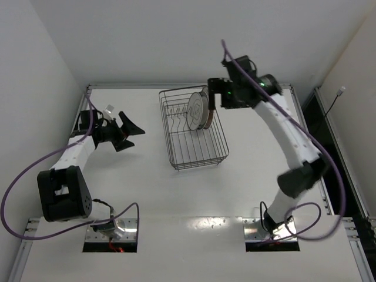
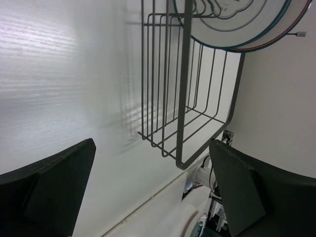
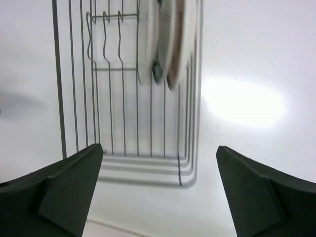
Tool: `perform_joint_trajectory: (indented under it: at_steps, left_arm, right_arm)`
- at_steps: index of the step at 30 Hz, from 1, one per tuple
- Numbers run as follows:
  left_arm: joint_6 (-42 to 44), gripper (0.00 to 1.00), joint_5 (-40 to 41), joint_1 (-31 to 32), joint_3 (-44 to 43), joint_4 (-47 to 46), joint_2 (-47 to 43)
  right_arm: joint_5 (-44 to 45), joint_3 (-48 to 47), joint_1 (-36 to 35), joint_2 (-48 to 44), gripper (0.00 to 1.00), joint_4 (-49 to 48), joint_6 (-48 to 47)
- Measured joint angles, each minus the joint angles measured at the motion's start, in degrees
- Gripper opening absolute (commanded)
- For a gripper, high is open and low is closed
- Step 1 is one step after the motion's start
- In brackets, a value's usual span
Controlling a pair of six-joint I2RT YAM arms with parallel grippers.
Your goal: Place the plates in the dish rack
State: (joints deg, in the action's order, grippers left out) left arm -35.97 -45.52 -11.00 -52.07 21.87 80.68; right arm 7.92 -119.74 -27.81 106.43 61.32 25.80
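White worktop carries one rack with three plates standing on edge, packed together at its far right. Right fingers are spread wide, grasping nothing; the plates sit ahead between them, apart. Left fingers gape too, empty, well off to the rack's left. Both wrist views cut the plates off, and the right one blurs them.

The white worktop carries only the dark wire dish rack, standing flat near its far middle.
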Motion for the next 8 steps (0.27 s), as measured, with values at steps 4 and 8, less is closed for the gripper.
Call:
perform_joint_trajectory:
  at_steps: [4,8]
  left_arm:
    - [1.3,1.0,0.0,0.0,-4.1,1.2,1.0]
    - [2.3,1.0,0.5,0.0,-8.3,2.1,4.1]
  right_arm:
    - [-1.0,20.9,2.1,-22.9,0.99,-1.3,-1.2]
    - [-1.2,39.4,2.2,-37.6,0.99,-0.9,-0.2]
